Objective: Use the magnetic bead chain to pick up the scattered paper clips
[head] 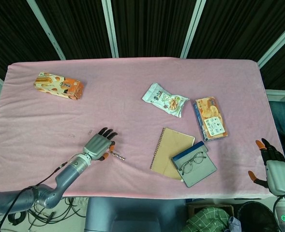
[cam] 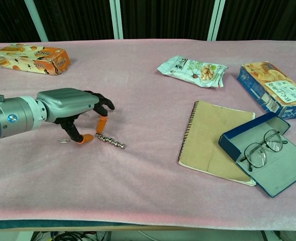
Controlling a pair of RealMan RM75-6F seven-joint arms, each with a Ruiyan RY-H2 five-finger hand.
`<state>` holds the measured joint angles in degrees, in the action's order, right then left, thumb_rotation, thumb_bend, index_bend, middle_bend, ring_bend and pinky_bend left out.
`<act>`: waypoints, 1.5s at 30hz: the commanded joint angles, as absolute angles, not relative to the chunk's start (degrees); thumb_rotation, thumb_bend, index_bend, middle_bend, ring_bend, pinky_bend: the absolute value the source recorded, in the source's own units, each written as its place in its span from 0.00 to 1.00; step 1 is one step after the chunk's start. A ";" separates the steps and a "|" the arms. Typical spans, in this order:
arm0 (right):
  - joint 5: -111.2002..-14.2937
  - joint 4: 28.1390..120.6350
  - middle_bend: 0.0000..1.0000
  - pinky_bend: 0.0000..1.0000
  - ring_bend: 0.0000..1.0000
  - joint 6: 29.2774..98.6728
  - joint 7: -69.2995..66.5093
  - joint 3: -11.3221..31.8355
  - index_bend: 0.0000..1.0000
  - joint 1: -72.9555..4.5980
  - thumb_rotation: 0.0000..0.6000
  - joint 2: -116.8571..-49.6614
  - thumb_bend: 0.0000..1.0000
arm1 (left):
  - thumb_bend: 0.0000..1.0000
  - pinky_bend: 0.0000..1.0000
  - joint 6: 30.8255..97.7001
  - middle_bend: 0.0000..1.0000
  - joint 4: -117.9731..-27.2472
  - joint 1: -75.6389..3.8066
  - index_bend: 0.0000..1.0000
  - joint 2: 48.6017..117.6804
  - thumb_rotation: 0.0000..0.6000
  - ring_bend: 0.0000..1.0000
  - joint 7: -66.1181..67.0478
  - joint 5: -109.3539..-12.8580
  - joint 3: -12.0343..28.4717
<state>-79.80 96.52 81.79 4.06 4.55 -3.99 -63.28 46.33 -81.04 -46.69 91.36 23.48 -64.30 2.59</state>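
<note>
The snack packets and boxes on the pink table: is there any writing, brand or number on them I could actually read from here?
None can be read.
Orange snack box: printing too blurred to read.
White and green snack bag: markings too small to make out.
Blue and orange biscuit box: a white label with print, unreadable.
Brown spiral notebook: plain cover, no text visible.
Blue glasses case: no lettering visible.

Pink-covered table point(head: 132, 92), dark slatted wall point(head: 147, 24)
</note>
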 commanded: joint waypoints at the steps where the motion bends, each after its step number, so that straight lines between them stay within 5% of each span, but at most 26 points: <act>1: -79.72 96.52 0.01 0.17 0.08 81.77 4.09 4.57 0.00 -3.98 1.00 -63.28 0.16 | 0.38 0.00 46.27 0.11 -80.82 -46.68 0.51 91.41 1.00 0.00 23.46 -64.32 2.52; 45: -79.28 96.77 0.01 0.17 0.08 81.42 4.41 4.60 0.00 -4.04 1.00 -63.23 0.16 | 0.42 0.00 47.02 0.11 -78.48 -46.62 0.54 93.44 1.00 0.00 24.13 -63.94 2.94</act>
<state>-79.27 96.76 81.41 4.41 4.60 -4.04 -63.23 46.99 -78.45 -46.64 93.47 24.15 -63.92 2.91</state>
